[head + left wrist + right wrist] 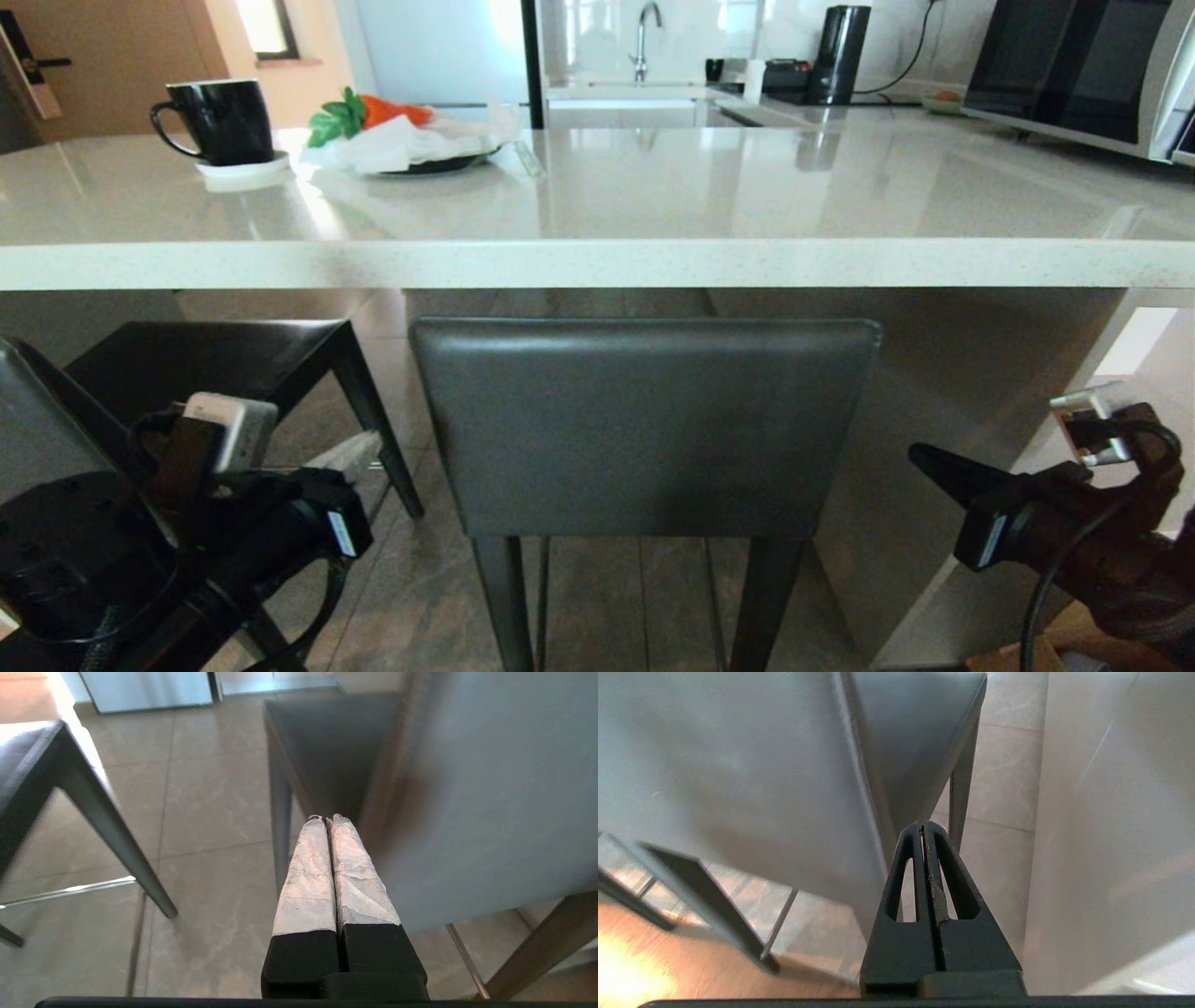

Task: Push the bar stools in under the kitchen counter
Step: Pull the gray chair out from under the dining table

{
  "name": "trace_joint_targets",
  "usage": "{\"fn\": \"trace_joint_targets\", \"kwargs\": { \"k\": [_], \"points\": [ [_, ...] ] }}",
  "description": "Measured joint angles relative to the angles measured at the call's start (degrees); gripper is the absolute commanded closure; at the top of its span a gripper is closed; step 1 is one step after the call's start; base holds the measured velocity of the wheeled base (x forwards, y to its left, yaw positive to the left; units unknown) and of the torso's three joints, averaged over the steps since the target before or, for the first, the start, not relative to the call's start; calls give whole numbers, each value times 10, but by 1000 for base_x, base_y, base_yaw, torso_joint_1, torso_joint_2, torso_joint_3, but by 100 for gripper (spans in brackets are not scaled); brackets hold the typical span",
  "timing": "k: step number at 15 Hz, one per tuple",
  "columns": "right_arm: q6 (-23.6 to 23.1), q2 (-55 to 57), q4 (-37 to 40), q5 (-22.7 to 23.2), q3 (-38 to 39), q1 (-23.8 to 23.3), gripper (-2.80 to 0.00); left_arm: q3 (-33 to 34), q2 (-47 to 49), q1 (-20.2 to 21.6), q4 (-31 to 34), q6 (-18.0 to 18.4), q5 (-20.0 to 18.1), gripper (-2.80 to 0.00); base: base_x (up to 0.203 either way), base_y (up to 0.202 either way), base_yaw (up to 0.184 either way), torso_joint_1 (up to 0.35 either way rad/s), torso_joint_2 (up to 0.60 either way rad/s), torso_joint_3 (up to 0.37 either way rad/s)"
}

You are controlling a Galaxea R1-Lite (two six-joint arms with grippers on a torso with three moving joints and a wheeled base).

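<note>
Bar stools stand at the kitchen counter (597, 263). In the head view the nearer stool (644, 425) shows its dark grey backrest straight ahead, its top edge just below the thick speckled counter edge, its slim black legs on grey floor tiles. The second stool (233, 359) stands to its left, its flat dark seat already under the countertop. On the glossy white top sit a black mug (219, 119) on a white coaster and a dark plate (439, 161) with a white cloth and an orange-and-green toy carrot. Behind are a sink tap (644, 37), a black kettle (838, 54) and a microwave (1074, 70). The counter's white slab leg (980, 420) rises on the right. The left gripper (350, 523) hangs low left of the backrest, the right gripper (934, 462) low on its right, apart from it.

From the left wrist view, the left gripper's (328, 820) white-wrapped fingers (310, 868) are pressed together, holding nothing, just beside the backrest edge (490, 788); whether they touch it I cannot tell. The other stool's leg (112, 826) and thin metal footrest (70, 890) lie across the tiles.

From the right wrist view, the right gripper's (924, 826) black fingers (957, 877) are closed and empty, between the backrest (738, 774) and the white slab (1111, 812)
</note>
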Motion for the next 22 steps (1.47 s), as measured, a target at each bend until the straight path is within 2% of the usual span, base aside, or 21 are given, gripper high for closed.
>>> {"fn": "trace_joint_targets", "kwargs": {
  "k": [2, 6, 22],
  "points": [
    [1, 47, -53, -16, -4, 6, 0, -20, 29, -18, -2, 0, 15, 0, 0, 0, 0, 0, 0, 0],
    [3, 119, -127, -65, -34, 31, 0, -43, 62, -21, -2, -7, 35, 0, 0, 0, 0, 0, 0, 0],
    [2, 240, -161, -69, -136, 52, 0, -129, 132, -7, -2, -8, 51, 0, 0, 0, 0, 0, 0, 0]
  ]
}}
